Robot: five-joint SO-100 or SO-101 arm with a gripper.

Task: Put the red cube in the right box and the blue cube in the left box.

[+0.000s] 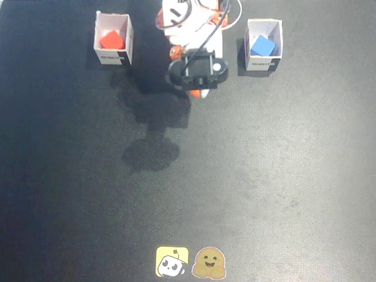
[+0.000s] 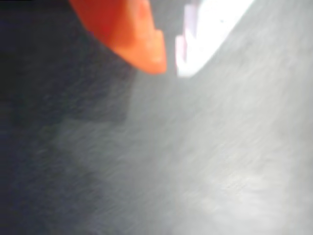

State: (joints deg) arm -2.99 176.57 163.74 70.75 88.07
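In the fixed view the red cube lies inside the right box, the one with pinkish inner walls, which stands at the upper left of this view. The blue cube lies inside the left box, which has plain white walls and stands at the upper right. The arm is folded up between the two boxes, with my gripper low over the mat. In the wrist view my gripper shows an orange fingertip and a white fingertip almost touching, with nothing between them. Neither cube nor box appears in that view.
A dark mat covers the table. Two small stickers, one yellow and one orange-brown, lie at the mat's front edge. The arm's shadow falls on the mat in front of its base.
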